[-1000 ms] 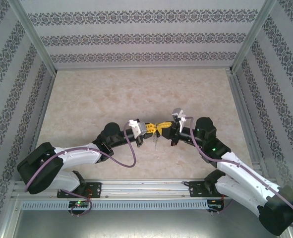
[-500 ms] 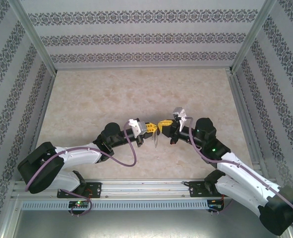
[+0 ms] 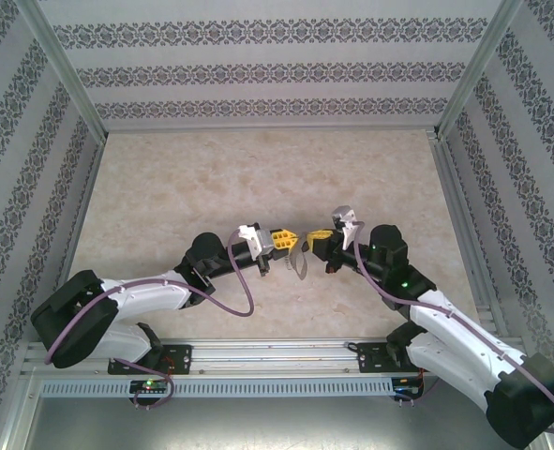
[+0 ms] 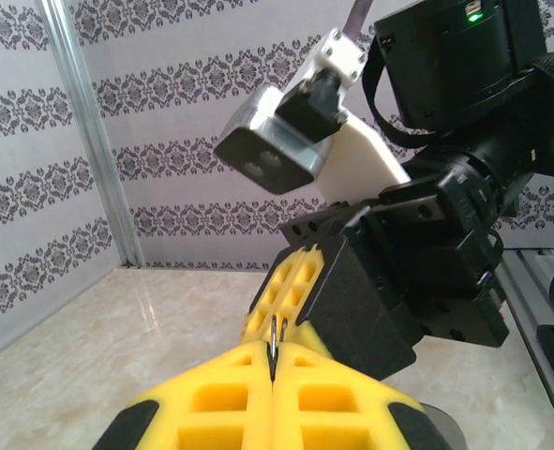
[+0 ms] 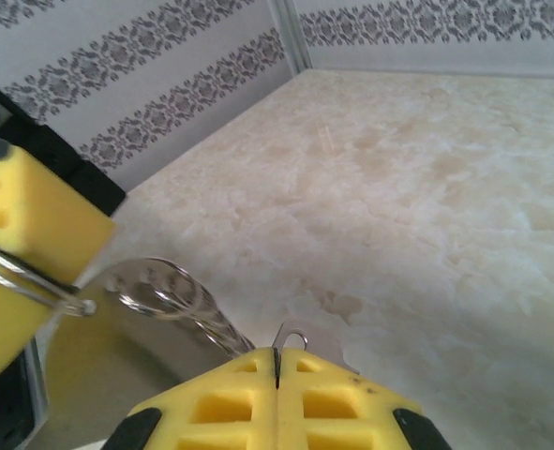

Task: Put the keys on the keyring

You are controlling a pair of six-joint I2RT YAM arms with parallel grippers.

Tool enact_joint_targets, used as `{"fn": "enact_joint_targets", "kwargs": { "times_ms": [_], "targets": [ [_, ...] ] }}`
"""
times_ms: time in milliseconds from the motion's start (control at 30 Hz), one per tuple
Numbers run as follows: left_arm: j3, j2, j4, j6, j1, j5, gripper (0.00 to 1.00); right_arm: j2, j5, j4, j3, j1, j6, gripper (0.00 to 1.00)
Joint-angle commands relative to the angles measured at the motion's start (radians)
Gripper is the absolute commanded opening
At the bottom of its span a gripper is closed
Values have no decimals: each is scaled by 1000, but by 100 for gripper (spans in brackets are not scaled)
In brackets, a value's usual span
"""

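At the seam of my left fingers point(image 4: 253, 370), pressed fully together, two thin ends of grey metal stand up from between the tips. I take this for the keyring point(image 4: 274, 339), caught edge-on. At the seam of my right fingers point(image 5: 262, 370), closed just as tight, a small silver arch pokes out. From it the chain point(image 5: 169, 291) of silvery links runs leftward to the thin metal bar nipped in the other pair. So both pairs seem to have hold of the same thing, one at each end. It hangs in the short gap between them, off the bench point(image 3: 164, 187) as far as I can tell.

Just beyond my left tips the right fingers face them, nearly tip to tip, with their black housing and the wrist camera point(image 4: 267, 155) behind. Seen from above, the two pairs meet about level with each other, and a grey sliver sags out of the gap toward my bases.

As I judge it, the next move turns on this: the keyring's long axis lies along the line from the gap between the tips toward my bases. Neither arm is nearer to it, since each has an end. Anything threaded on must come in across that line, and with both pairs occupied I have nothing free to bring it.

Where the key is I cannot tell; nothing black-headed is plain beside either pair of tips. Beyond the fingers the pale marbled bench runs up to the patterned wall point(image 3: 277, 75).
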Motion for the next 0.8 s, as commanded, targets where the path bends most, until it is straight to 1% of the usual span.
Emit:
{"fn": "enact_joint_targets", "kwargs": {
  "times_ms": [0, 133, 300, 500, 633, 767],
  "targets": [
    [2, -32, 65, -5, -18, 9, 0, 51, 38, -79, 42, -16, 13, 0],
    [-23, -56, 57, 8, -18, -8, 0, 123, 130, -144, 59, -18, 31, 0],
    [-70, -113, 36, 23, -18, -37, 0, 232, 215, -231, 101, -15, 42, 0],
    [-109, -220, -70, 69, -18, -70, 0, 392, 308, -318, 170, 14, 39, 0],
    [-126, -261, -99, 80, -18, -83, 0, 503, 335, -316, 201, 25, 53, 0],
    [-135, -269, -90, 77, -18, -85, 0, 598, 346, -304, 234, 42, 63, 0]
  ]
}}
